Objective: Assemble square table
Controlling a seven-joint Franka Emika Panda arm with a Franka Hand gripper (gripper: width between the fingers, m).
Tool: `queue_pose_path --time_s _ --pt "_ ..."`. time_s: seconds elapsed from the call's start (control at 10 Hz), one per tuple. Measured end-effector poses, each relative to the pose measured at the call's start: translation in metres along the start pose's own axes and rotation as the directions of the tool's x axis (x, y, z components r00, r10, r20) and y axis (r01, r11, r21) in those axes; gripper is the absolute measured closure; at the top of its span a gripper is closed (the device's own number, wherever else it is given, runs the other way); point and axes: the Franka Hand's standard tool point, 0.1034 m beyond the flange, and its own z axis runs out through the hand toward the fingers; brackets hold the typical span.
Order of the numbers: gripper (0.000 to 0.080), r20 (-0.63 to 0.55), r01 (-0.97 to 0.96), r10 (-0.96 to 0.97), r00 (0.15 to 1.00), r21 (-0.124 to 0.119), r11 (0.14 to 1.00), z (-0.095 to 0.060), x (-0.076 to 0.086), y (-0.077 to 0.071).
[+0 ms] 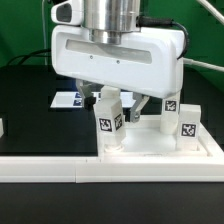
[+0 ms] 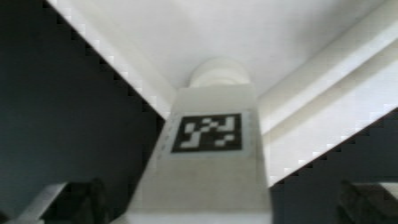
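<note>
The square tabletop (image 1: 165, 150) lies flat on the black table (image 1: 30, 100), at the near right of the exterior view, its white body pushed up against the long white rail (image 1: 60, 168) that runs across the front. Three white legs stand on it, each with a black-and-white tag on its face: one at the near left corner (image 1: 109, 122), one further back in the middle (image 1: 170, 104), and one at the right edge (image 1: 189, 124). The near left leg stands upright right under the gripper (image 1: 110, 95), its top rising into the shadow below the white gripper body, and dark fingers (image 1: 90, 97) come down on either side of it. From the wrist view the same leg (image 2: 210, 150) fills the middle, tag facing the camera, with the rounded bottom end against the pale tray surface (image 2: 302, 60) beyond; the two dark fingertips (image 2: 80, 200) sit low at either side of the leg with a gap showing between each pad and the leg's sides, so the jaws look spread around it rather than pinching it. Further back on the left, a flat sheet of printed tags (image 1: 68, 99) lies on the black surface, well apart from the tabletop. A small white piece (image 1: 3, 127) shows at the left edge, cut off.
</note>
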Motion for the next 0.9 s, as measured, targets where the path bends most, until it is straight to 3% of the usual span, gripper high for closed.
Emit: queue_pose_path --time_s 0.2,0.4,0.5,0.6,0.9 --pt "0.0150 -0.003 0.000 0.000 1.000 -0.003 1.000 0.0020 -0.0007 0.0021" --pt "0.0403 -0.002 -0.030 0.030 1.000 -0.004 1.000 0.0031 -0.0008 0.0027" --pt "0.0403 -0.001 -0.114 0.114 0.993 -0.002 0.993 0.0034 -0.0012 0.0023" --pt "0.0509 -0.001 -0.227 0.227 0.974 -0.003 0.974 0.0037 -0.0015 0.0022" --pt "0.0509 -0.001 -0.408 0.408 0.913 -0.003 0.913 0.0043 -0.0019 0.0021"
